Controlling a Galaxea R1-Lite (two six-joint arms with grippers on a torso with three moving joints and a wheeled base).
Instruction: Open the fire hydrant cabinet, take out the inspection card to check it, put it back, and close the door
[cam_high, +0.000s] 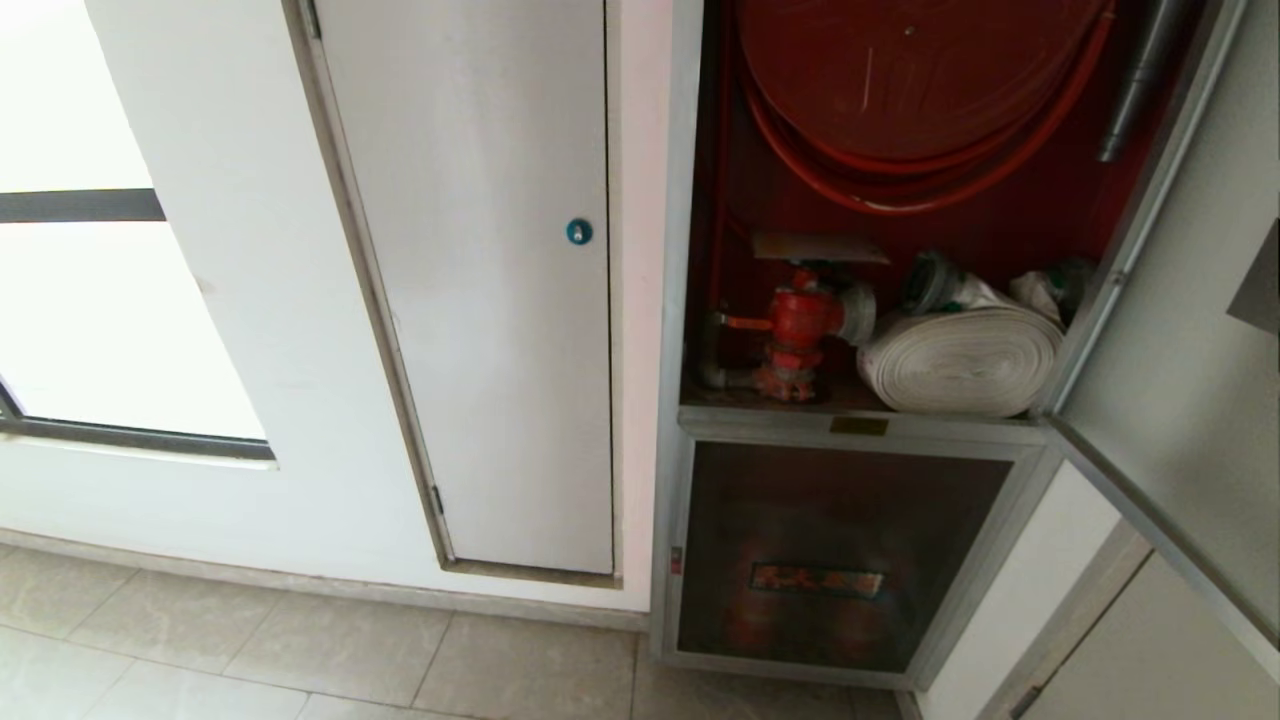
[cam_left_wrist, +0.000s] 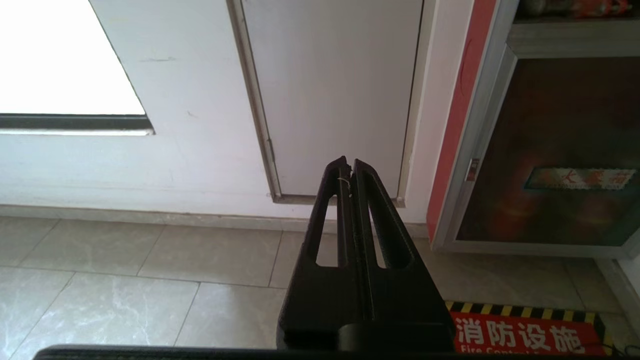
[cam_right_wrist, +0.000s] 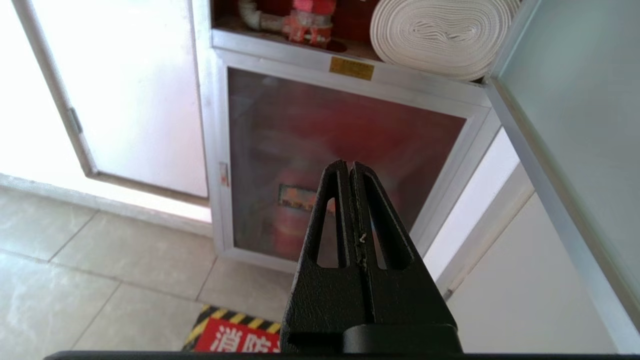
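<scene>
White wall, silver aluminium-framed fire hydrant cabinet (cam_high: 690, 300) with red interior, its frosted door (cam_high: 1190, 330) swung open rightward, left gripper (cam_left_wrist: 348, 162) and right gripper (cam_right_wrist: 348, 165) both clenched empty

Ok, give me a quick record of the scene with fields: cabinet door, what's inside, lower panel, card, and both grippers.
door: open, swung out to the right
cabinet: upper bay exposed, red inside
inside: red hose reel, red valve, rolled white hose
lower panel: shut, dark glass with an orange label
card: lying flat on top of the red valve
left gripper: shut, empty, low before the white door
right gripper: shut, empty, low before the lower panel
floor: red warning mat
</scene>
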